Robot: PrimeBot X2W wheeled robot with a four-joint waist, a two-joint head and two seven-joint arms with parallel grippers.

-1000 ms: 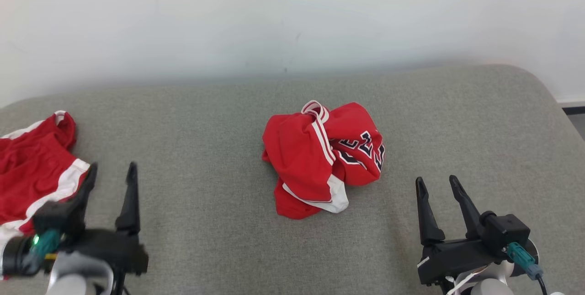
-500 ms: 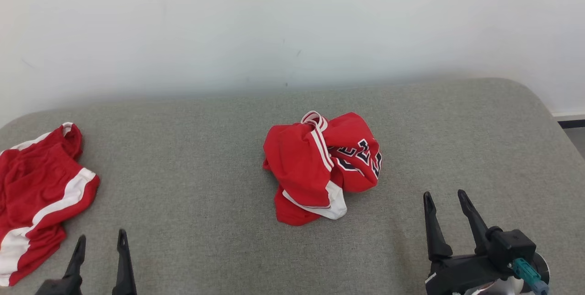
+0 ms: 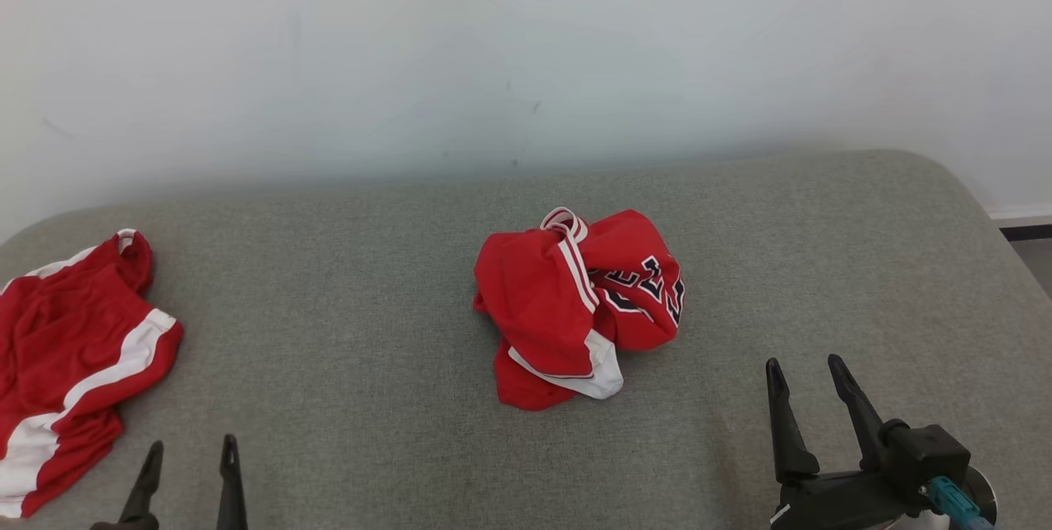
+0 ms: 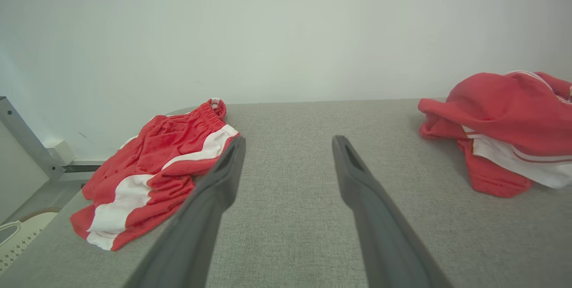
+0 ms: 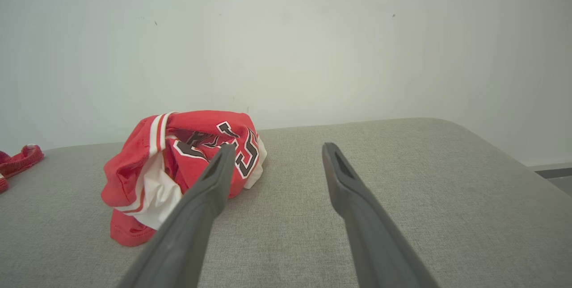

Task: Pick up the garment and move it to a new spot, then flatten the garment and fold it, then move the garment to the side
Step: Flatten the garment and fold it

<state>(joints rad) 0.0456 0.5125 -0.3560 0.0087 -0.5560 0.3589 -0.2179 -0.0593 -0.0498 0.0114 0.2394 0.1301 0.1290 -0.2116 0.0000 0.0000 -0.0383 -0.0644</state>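
Left gripper [image 3: 192, 443] and right gripper [image 3: 805, 361], both spread and empty, sit at the near edge of the table [image 3: 370, 283]; a pinch on a raised fold of the crumpled jersey [image 3: 579, 308] looks best.

Navy lettering [image 3: 649, 282] on crumpled garment [image 3: 538, 292]: illegible.

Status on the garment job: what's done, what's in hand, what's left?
Done: nothing visible on the red jersey, a crumpled heap in the middle of the grey cushion. The red shorts lie loosely at the left edge; whether they were handled I cannot tell. In hand: nothing; the left gripper and right gripper are open and empty, both short of the jersey. Left: pick up, move, flatten, fold, set aside.
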